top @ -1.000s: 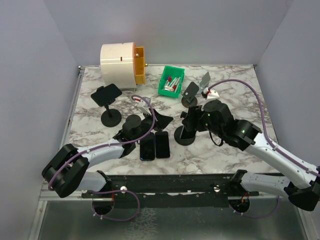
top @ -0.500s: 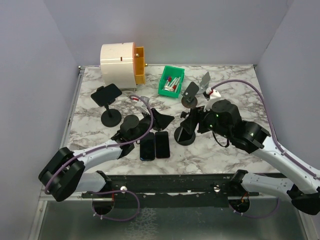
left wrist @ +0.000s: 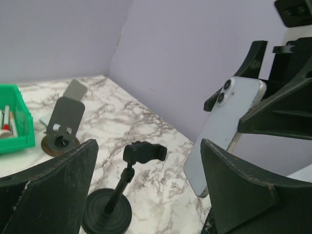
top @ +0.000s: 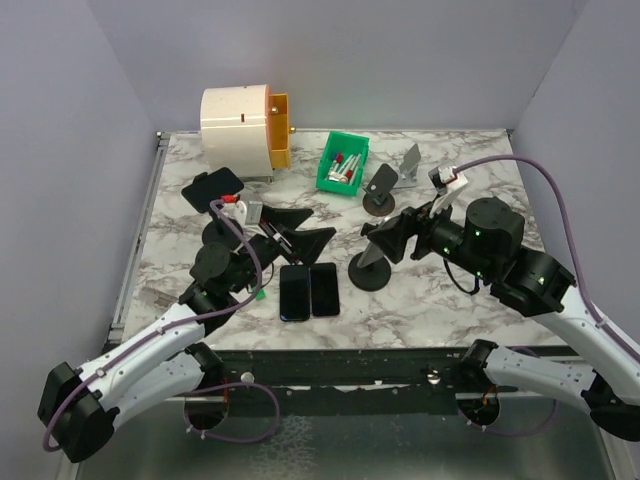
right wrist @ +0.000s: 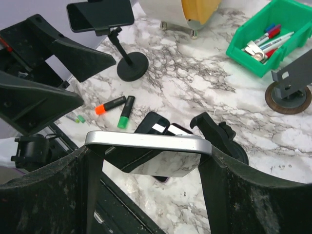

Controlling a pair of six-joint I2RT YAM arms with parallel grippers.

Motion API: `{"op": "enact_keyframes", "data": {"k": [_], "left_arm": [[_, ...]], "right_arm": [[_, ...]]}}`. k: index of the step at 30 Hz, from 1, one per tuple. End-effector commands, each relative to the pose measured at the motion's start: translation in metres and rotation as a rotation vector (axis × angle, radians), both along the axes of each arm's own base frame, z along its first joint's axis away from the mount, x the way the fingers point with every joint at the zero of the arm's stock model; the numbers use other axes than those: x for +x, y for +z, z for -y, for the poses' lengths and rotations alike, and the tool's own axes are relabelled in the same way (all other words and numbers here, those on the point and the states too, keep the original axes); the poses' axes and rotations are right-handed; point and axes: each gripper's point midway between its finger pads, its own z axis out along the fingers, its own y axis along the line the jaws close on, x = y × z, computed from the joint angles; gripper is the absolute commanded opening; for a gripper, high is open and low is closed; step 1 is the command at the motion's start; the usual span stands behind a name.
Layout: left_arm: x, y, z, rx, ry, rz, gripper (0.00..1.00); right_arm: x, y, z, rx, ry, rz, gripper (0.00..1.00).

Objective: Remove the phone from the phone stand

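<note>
Right hand (top: 393, 238) clamps the phone (left wrist: 222, 131) by its edges, in the air beside the phone stand (top: 371, 270) on the counter (top: 470, 190); left hand (top: 298, 230) gapes wide, holding nothing.

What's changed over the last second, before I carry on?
The left arm pulled back toward its base and the left pincer opened; whether it released anything is unclear. The right pincer rose almost straight up, holding the silver phone clear of the phone stand. The two flat phones stayed put.
</note>
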Motion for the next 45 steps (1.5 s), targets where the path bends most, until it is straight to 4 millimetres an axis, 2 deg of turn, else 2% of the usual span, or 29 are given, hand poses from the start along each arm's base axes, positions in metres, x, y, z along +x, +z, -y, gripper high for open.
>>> {"op": "enact_keyframes", "data": {"k": [1,4,8,15,21,32,45], "left_arm": [[-0.015,0.026,-0.001,0.100,-0.038,0.176,0.87],[-0.026,0.030,0.013,0.177,-0.138,0.241,0.87],[-0.030,0.030,0.025,0.255,-0.218,0.275,0.87],[-0.014,0.026,0.014,0.273,-0.108,0.257,0.85],[-0.018,0.039,0.013,0.272,-0.113,0.281,0.84],[0.003,0.040,0.020,0.349,-0.048,0.203,0.67],[0.004,0.029,0.039,0.408,-0.098,0.173,0.46]], "right_arm": [[0.000,0.046,-0.011,0.099,0.054,0.116,0.00],[0.005,0.049,-0.018,0.106,0.053,0.110,0.00],[0.015,0.055,-0.024,0.118,0.028,0.096,0.00],[0.034,0.055,-0.027,0.095,-0.057,0.054,0.00],[0.046,0.057,-0.039,0.072,-0.074,0.007,0.00],[0.053,0.056,-0.051,0.065,-0.075,-0.041,0.00],[0.053,0.055,-0.051,0.065,-0.072,-0.042,0.00]]}}
